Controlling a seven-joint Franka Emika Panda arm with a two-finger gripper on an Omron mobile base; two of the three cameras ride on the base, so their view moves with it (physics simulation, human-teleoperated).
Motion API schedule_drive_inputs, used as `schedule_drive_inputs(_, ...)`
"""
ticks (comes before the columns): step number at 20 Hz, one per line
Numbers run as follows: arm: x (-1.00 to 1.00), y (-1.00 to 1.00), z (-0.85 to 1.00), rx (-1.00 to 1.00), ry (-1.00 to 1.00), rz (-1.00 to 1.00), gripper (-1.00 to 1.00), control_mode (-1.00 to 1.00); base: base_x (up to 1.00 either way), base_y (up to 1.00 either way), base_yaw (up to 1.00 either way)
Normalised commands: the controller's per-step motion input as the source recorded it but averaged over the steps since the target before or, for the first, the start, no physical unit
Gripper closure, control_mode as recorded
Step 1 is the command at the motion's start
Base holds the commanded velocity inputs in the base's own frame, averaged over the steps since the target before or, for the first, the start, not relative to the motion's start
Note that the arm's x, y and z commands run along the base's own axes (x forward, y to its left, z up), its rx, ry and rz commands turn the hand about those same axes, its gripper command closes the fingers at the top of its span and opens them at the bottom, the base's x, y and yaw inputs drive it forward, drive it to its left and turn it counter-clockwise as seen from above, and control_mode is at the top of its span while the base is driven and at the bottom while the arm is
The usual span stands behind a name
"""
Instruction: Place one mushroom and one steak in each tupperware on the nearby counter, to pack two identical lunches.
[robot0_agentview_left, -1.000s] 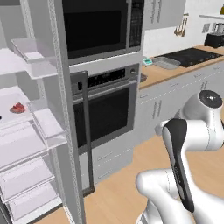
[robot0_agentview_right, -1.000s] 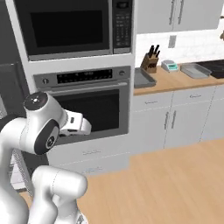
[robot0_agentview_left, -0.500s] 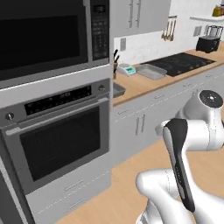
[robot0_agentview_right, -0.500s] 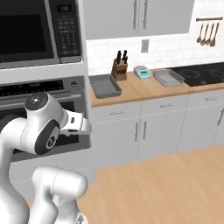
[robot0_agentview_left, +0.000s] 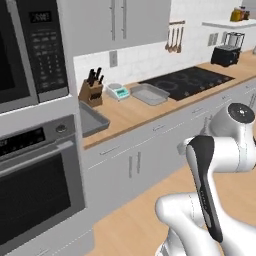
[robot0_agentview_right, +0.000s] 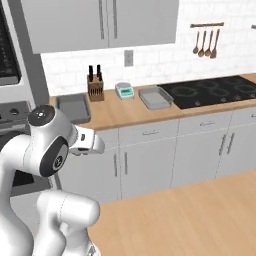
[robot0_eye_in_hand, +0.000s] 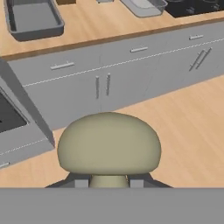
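A pale tan mushroom (robot0_eye_in_hand: 109, 144) with a rounded cap fills the lower middle of the hand view. My gripper (robot0_eye_in_hand: 108, 182) is shut on its stem. Beyond it runs the wood-coloured counter (robot0_eye_in_hand: 92, 28) with two grey tupperware trays: one (robot0_eye_in_hand: 33, 17) near the oven end, one (robot0_eye_in_hand: 144, 6) further right. The base views show the same trays, the left tupperware (robot0_agentview_left: 92, 120) (robot0_agentview_right: 73, 106) and the right tupperware (robot0_agentview_left: 150, 93) (robot0_agentview_right: 155, 97), both looking empty. The counter (robot0_agentview_right: 125, 111) lies ahead of my arm and some way off. The steak is out of view.
A knife block (robot0_agentview_right: 95, 87) and a small scale (robot0_agentview_right: 124, 90) stand by the backsplash between the trays. A black cooktop (robot0_agentview_right: 215, 90) lies to the right and a toaster (robot0_agentview_left: 226, 52) beyond it. The wall oven (robot0_agentview_left: 35, 185) is to the left. Wooden floor (robot0_agentview_right: 200, 215) lies before the cabinets.
The whole picture has shifted: the base has moved, so the open fridge and the oven have slid off to the left and the counter with both trays has come into view.
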Motion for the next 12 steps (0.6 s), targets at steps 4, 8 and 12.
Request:
schedule_drive_inputs(4, 0.0, 0.0, 0.0, 0.0, 0.0, 0.0, 1.0, 1.0, 1.0, -1.0, -0.01)
schedule_drive_inputs(8, 0.0, 0.0, 0.0, 0.0, 0.0, 0.0, 1.0, 1.0, 1.0, -1.0, 0.0)
schedule_drive_inputs(12, 0.0, 0.0, 0.0, 0.0, 0.0, 0.0, 1.0, 1.0, 1.0, -0.85, 0.13)
